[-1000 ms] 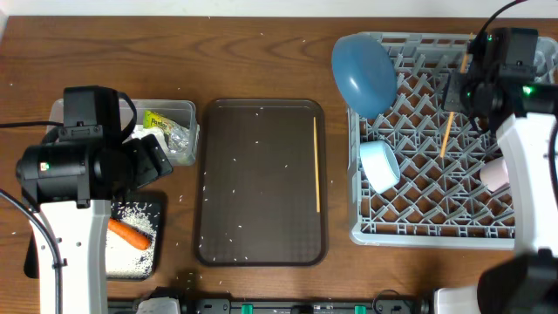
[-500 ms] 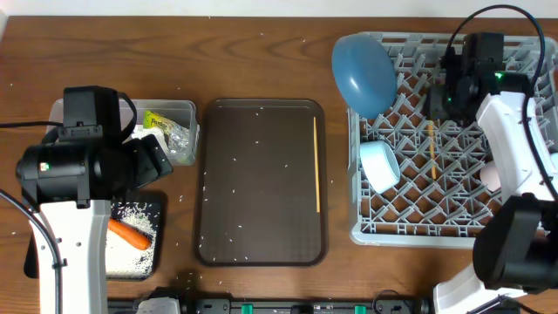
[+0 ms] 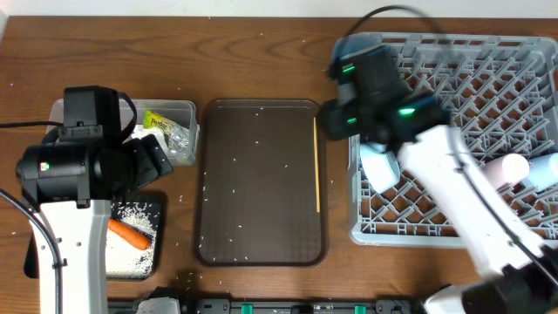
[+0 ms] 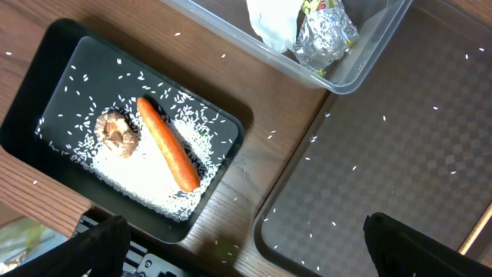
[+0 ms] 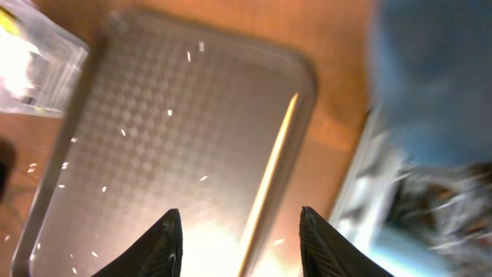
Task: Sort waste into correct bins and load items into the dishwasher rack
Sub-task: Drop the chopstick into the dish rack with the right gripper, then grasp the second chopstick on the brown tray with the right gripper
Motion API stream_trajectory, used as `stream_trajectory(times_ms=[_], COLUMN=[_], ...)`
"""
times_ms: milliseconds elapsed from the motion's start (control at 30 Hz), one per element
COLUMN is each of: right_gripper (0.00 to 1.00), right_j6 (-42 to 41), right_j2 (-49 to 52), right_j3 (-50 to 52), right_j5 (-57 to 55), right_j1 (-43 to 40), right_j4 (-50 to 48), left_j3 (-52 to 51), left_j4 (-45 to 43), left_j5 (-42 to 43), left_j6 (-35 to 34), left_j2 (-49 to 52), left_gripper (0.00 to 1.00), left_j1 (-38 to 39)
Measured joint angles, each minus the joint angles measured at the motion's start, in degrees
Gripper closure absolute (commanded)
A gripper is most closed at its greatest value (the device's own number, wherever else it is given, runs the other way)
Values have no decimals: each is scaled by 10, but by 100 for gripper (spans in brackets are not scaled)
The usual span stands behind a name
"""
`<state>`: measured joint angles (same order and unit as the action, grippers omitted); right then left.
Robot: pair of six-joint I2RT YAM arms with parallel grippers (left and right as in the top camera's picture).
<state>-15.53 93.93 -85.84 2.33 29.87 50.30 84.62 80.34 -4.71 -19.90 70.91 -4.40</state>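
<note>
Left jaws wide open, empty, over near ends of black tray [image 4: 54, 85] and brown tray [image 4: 400, 154]. Carrot [image 4: 167, 154], brown lump [image 4: 115, 131] and rice [image 4: 150, 177] lie in black tray. Foil [image 4: 323, 35] in clear tub [image 4: 369, 65], cut off at top.

Right jaws apart, nothing between, above brown tray. One chopstick [image 3: 316, 166] lies by its right rim.

Right wrist view blurred; you cannot tell what blue shape [image 5: 430, 77] is.

Right arm [image 3: 436, 166] covers left of rack [image 3: 488, 61] and much of bowl [image 3: 377, 174]. Pink cup [image 3: 506, 167] in rack. Blue cup [image 3: 547, 170] cut by frame edge.

I see serving tray [image 3: 261, 201] mid-table, 1 chopstick [image 3: 316, 166] on its right side. Rack [image 3: 436, 231] right of it, bowl [image 3: 373, 173] and 3 cups [image 3: 510, 166] inside. Tub [image 3: 185, 109] left; shallow tray [image 4: 31, 123] before tub, holding carrot [image 4: 167, 154], lump [image 4: 117, 131], rice [image 4: 146, 173].
</note>
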Motion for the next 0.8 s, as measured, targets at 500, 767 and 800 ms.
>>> stream_trajectory(times_ms=[500,767,800], right_gripper=[68,81,84], right_j6=[-203,-211,-211], right_j2=[247,263,267], right_j3=[7,8,8], right_j5=[-88,-52,-49], right_j1=[50,14,14], right_j4=[-43,-46,-46], left_j3=[0,0,0], left_j4=[0,0,0], left_j5=[0,0,0], left_j6=[0,0,0], left_j2=[0,0,0], left_gripper=[2,2,2], left_j1=[0,0,0])
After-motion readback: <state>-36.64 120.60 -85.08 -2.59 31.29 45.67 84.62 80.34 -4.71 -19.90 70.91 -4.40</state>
